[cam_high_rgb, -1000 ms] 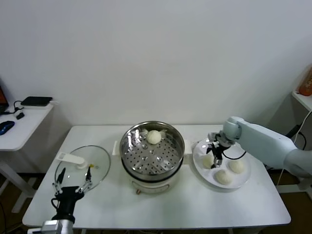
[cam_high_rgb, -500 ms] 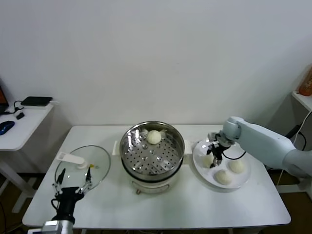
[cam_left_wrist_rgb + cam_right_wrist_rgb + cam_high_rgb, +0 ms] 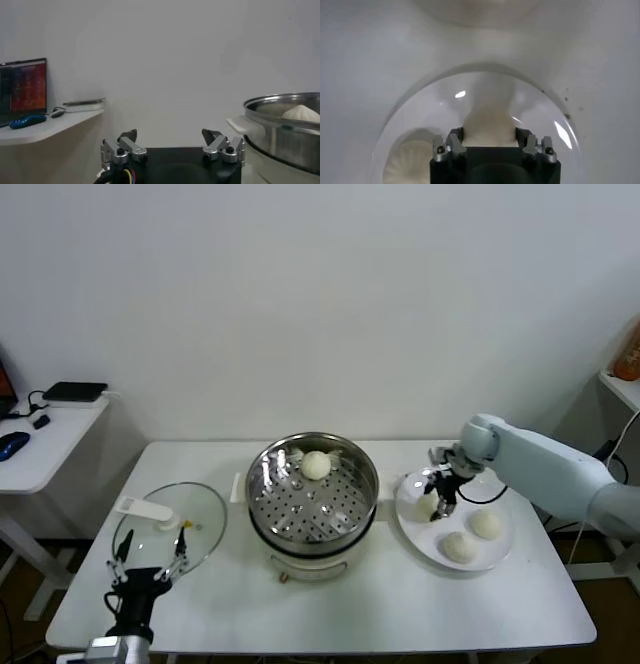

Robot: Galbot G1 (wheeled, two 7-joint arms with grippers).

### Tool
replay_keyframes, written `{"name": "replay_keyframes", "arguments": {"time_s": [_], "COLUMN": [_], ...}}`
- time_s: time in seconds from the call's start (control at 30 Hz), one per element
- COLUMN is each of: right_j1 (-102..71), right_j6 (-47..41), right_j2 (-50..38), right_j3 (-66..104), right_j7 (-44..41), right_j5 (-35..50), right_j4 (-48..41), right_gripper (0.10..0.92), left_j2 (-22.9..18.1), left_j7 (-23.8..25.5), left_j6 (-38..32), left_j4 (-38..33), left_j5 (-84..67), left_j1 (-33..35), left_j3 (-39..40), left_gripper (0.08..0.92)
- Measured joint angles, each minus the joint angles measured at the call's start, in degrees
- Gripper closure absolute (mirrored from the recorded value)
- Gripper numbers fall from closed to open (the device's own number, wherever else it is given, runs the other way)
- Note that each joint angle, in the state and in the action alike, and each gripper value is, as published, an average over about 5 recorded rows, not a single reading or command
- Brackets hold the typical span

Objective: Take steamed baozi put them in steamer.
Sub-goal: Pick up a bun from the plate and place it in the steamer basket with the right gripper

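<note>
My right gripper (image 3: 441, 502) is down over the white plate (image 3: 498, 557), fingers clamped on one baozi (image 3: 489, 125) at the plate's side nearest the steamer (image 3: 313, 489); wrist view shows the bun pinched between both fingers. Two more baozi (image 3: 473, 535) sit on the plate, near edge, just beside each other. One baozi (image 3: 316, 465) already in the steamer at the far side of the perforated floor. My left gripper (image 3: 150, 567) is parked by the glass lid (image 3: 170, 527), fingers spread apart, holding nothing
</note>
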Motion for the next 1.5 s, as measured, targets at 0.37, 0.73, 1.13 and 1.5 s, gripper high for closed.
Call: {"name": "replay_keyframes", "arguments": {"time_s": [0.37,0.73,1.13,1.5], "right_j1": [15.4,26.3,25.7,20.3], "right_j6": [-1.7,-3.7,-5.7,-6.6], "right_j2": [2.0,9.4,20.9,26.8], "right_j3": [-10.3,-14.7,-14.2,-13.9], "right_j7": [-0.7,-0.8,0.6,1.7], "right_j5": [14.8,28.0,32.0,31.3], "right_j4": [4.3,6.4,4.9,3.8], "right_gripper": [0.338,0.325,0.324,0.33], "left_j2": [-0.2,-0.1,-0.1,0.6], "left_j7": [-0.1,-0.1,-0.3,-0.4], "left_j6": [-0.4,-0.4,-0.7,-1.2], "left_j4": [0.1,-1.0,-2.0,-2.0], "left_j5": [0.4,1.5,1.2,-0.1], "left_j1": [0.3,0.8,1.8,2.8], "left_j3": [0.4,1.1,0.2,-1.0], "left_gripper": [0.177,0.177,0.177,0.177]}}
